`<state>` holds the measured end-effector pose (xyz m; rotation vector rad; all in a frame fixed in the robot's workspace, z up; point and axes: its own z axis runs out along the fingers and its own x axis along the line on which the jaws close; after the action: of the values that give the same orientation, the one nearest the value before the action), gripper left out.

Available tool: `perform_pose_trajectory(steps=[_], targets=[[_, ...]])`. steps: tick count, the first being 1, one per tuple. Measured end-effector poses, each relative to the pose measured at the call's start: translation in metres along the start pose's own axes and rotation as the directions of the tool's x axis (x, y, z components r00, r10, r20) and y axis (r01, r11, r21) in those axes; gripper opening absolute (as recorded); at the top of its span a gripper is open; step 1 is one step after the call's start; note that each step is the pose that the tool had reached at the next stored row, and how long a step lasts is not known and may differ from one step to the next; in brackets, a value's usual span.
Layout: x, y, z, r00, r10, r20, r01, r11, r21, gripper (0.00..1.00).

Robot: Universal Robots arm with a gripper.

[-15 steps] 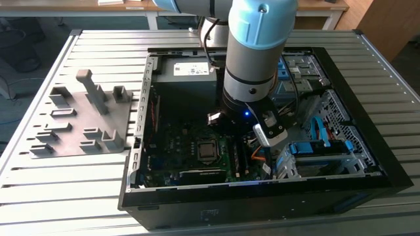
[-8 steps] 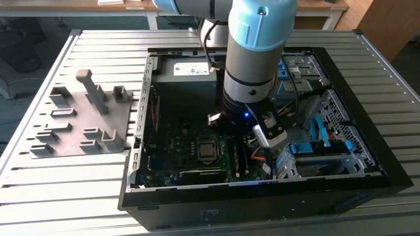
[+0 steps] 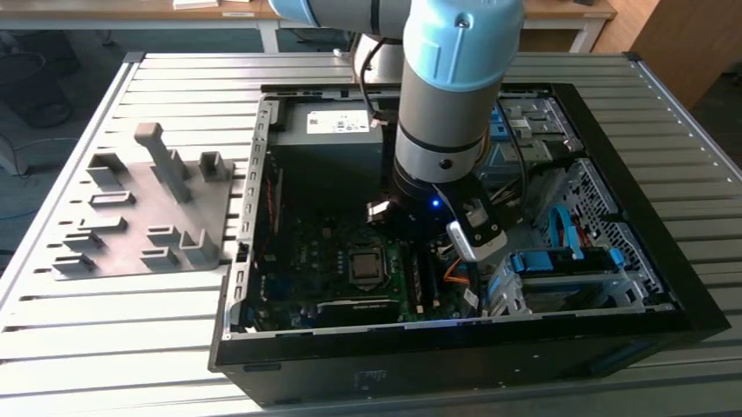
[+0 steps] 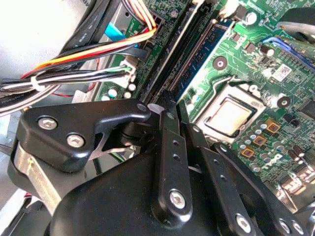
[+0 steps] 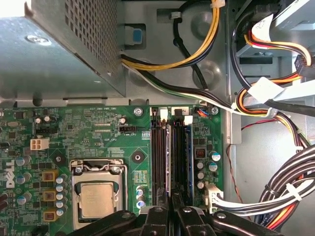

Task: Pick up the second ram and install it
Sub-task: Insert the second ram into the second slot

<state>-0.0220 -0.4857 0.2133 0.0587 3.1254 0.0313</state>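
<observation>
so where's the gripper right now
In the exterior view the gripper is down inside the open computer case, over the memory slots beside the processor socket.

Open PC case point(image 3: 649, 261) on a slatted table point(image 3: 347, 69), arm point(image 3: 447, 113) reaching into it.

On the exterior view's left of the case lies a fixture plate point(image 3: 139, 217) with blocks. Inside the case, the motherboard point(image 5: 88, 132) lies on the floor; the CPU socket point(image 5: 96, 196) sits beside the RAM slots point(image 5: 172, 157). The gripper point(image 5: 173, 204) is directly over the slots, with cable bundles point(image 5: 275, 191) just beyond them.
</observation>
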Motion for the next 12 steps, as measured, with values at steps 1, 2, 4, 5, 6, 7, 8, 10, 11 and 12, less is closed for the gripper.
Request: perform_pose_trajectory(steps=[1,2,4,5,6,7,8,10,11,12], targets=[[0.0000,-0.0001,0.0000,1.0000,0.000,0.0000,0.000,1.0000,0.0017,0.14],[0.0001,-0.0001,-0.0001,1.0000,0.000,0.0001,0.000,1.0000,0.0031,0.14],[0.0000,-0.0001,-0.0001,1.0000,0.000,0.0001,0.000,1.0000,0.0048,0.14],[0.0000,-0.0001,-0.0001,1.0000,0.000,0.0001,0.000,1.0000,0.0058,0.14],[0.0001,-0.0001,-0.0001,1.0000,0.000,0.0001,0.000,1.0000,0.0067,0.14],[0.0001,-0.0001,0.0000,1.0000,0.000,0.0001,0.000,1.0000,0.0077,0.14],[0.0001,-0.0001,0.0000,1.0000,0.000,0.0001,0.000,1.0000,0.0089,0.14],[0.0001,-0.0001,0.0005,1.0000,0.000,0.0003,0.000,0.9999,0.0119,0.14],[0.0001,-0.0002,0.0006,1.0000,0.000,0.0003,0.000,0.9999,0.0144,0.14],[0.0001,-0.0002,0.0008,1.0000,0.000,0.0004,0.000,0.9999,0.0163,0.14]])
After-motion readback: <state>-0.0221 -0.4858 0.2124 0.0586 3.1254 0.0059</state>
